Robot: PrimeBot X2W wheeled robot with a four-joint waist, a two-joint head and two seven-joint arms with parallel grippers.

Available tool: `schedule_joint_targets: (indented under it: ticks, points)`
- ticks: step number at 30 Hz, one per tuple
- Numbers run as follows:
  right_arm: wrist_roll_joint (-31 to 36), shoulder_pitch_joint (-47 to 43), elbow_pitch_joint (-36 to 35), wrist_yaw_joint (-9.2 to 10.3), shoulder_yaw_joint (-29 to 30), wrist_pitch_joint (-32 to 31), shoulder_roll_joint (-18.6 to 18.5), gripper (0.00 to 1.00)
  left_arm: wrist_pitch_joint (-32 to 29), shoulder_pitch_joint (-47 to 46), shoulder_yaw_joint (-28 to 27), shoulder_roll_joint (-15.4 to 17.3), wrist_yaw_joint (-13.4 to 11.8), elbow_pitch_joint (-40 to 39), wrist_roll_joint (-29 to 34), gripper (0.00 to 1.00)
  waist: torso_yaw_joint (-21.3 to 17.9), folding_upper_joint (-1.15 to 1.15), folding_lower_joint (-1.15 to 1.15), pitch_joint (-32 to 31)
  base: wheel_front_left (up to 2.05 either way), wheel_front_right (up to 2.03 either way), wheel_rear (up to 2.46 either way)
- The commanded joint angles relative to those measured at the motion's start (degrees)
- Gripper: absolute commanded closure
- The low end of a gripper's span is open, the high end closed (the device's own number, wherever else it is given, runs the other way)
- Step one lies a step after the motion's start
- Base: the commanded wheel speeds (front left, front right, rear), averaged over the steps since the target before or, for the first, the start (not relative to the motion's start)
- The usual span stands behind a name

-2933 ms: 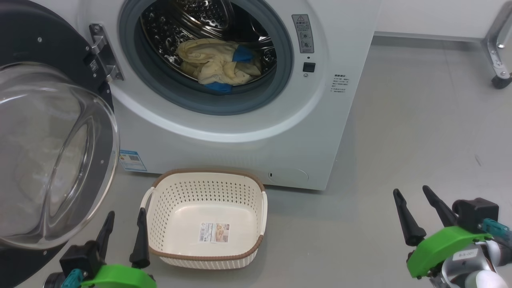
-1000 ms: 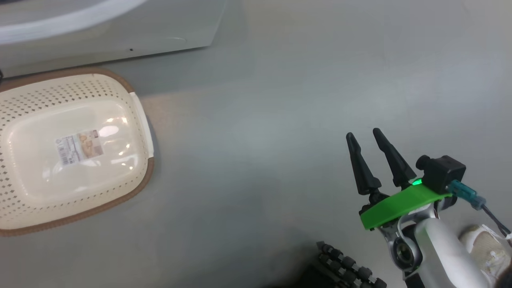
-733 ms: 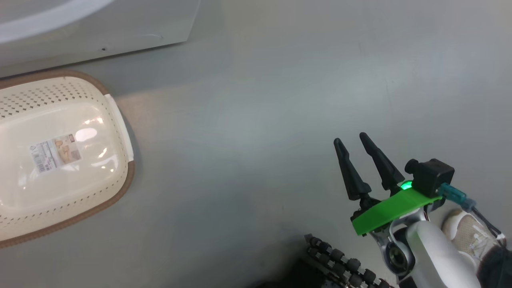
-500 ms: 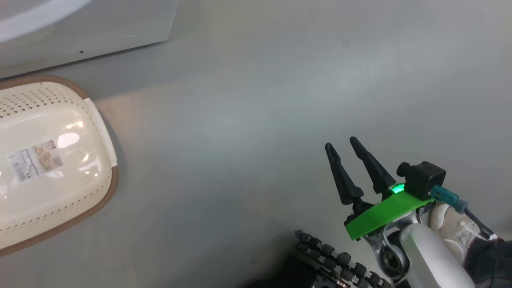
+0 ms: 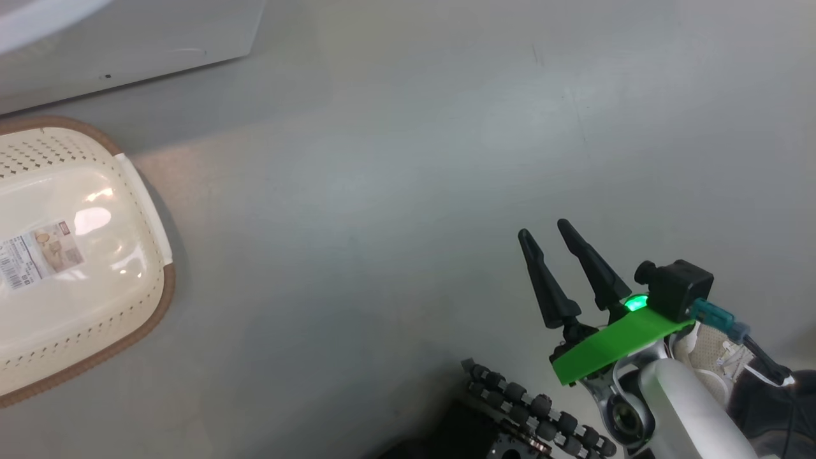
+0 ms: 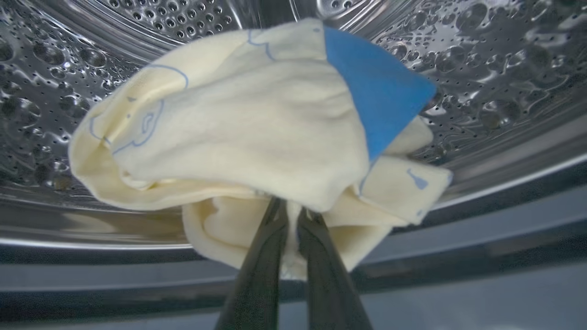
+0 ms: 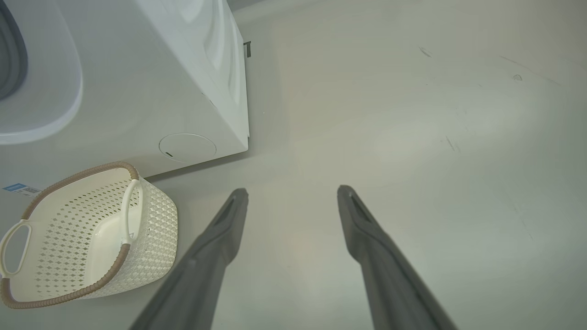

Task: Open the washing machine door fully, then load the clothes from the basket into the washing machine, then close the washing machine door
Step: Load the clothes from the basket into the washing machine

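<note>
Cream clothes (image 6: 220, 133) — long axis sideways, blue patch (image 6: 376, 91) rightward (pinched in left tool (image 6: 290, 208))

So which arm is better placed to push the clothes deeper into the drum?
Left: the left gripper is shut on the clothes at the drum; the right gripper hangs open over floor.

We see a smooth grey floor (image 5: 395, 191), glossy enough to carry soft patches of light. A thin dark scratch (image 5: 535, 55) marks it toward the far side, and a few faint scuffs (image 7: 451, 143) show elsewhere. At the lower right we make out a person's pale mesh shoe (image 5: 711, 360) with white laces, and a dark trouser leg (image 5: 778, 414) above it.
</note>
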State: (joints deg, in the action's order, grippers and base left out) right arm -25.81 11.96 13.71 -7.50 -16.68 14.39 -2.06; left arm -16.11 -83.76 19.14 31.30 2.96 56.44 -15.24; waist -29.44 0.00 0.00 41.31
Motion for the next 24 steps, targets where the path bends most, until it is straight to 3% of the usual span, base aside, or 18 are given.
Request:
schedule_joint_targets:
  ticks: [1,9,15,16,17,24]
  points:
    - [-0.6,-1.4,-1.3,0.01,-0.8,0.6,-0.8,0.0,0.8,-2.6,-0.9,2.2,-0.2,-2.3,-0.6,1.0,0.0,0.0,0.0,0.1,0.0,0.0,0.0]
    - [-1.2,-1.8,-1.7,0.01,-1.0,0.6,-0.8,0.0,10.5,-4.4,-3.6,1.0,-0.2,-4.0,-3.7,1.0,-0.1,0.0,0.0,0.5,0.03,0.03,0.03]
    - [-0.4,-3.5,-3.2,0.01,-0.9,0.6,-0.8,0.0,17.7,-6.7,-7.2,1.8,1.4,-2.9,-7.7,1.0,0.3,0.0,0.0,0.9,0.17,0.17,0.17]
    - [-0.2,-3.8,-3.5,0.01,-0.9,0.6,-0.8,0.0,18.7,-7.2,-7.9,1.7,1.7,-2.6,-8.5,0.93,0.4,0.0,0.0,0.9,0.1,0.1,0.1]
    - [0.0,-4.1,-3.8,0.01,-0.9,0.6,-0.8,0.0,19.1,-7.4,-7.7,2.0,2.0,-2.1,-8.5,0.02,0.5,0.0,0.0,1.0,0.07,0.07,0.07]
    - [0.6,-4.5,-4.5,0.01,-0.5,0.6,-0.8,0.0,19.9,-8.6,-7.3,1.5,3.7,0.6,-10.7,0.0,0.8,0.0,0.0,1.4,0.01,0.01,0.01]
